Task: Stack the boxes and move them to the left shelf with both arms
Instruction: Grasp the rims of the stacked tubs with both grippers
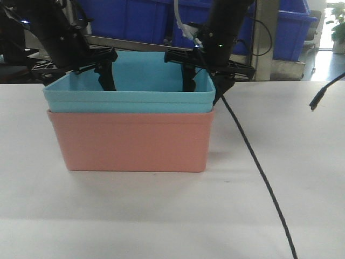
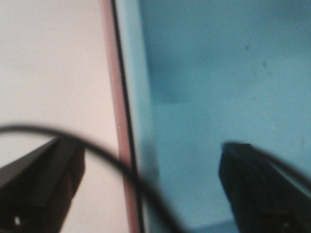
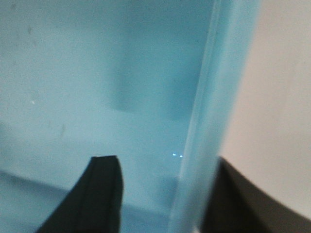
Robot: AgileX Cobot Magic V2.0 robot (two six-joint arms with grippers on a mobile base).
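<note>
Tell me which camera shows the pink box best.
The exterior front-facing view: the pink box shows its whole front wall. The left wrist view catches only a pink rim strip; the right wrist view shows none.

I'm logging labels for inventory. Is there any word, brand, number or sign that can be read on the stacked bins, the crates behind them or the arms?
No text can be read in any view.
light blue bin: plain, no label.
salmon pink bin: plain, no label.
dark blue crates behind: no print visible.
left end effector and right end effector: black and blurred, with no marking visible.
</note>
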